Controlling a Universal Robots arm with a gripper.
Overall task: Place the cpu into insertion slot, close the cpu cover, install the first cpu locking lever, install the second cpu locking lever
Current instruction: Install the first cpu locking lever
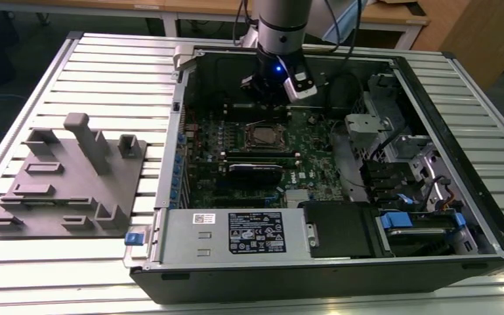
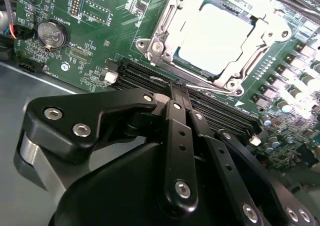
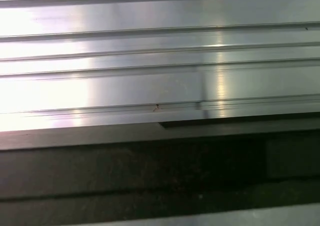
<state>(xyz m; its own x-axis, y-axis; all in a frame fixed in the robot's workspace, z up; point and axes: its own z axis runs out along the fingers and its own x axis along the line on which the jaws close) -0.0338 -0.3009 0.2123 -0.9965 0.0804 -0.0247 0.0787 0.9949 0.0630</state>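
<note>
Gripper (image 2: 180, 94) is sitting nearest the lens in the second wrist view, fingers (image 2: 176, 136) pressed together w/ nothing between them, i.e. closed and empty. Just past the tips, long black memory slots (image 2: 210, 104) are running crosswise. Beyond those, the cpu (image 2: 217, 36) is lying flat in the insertion slot (image 2: 165, 41), pale metal top showing through the cpu cover (image 2: 260, 24), which appears to be down around it. So the chip is lying straight ahead of the fingertips, apart from them, not touching. Exterior view: gripper (image 1: 270, 98) is hanging inside the computer case (image 1: 462, 85), socket (image 1: 265, 136) just below it on the green board (image 1: 309, 154).
</note>
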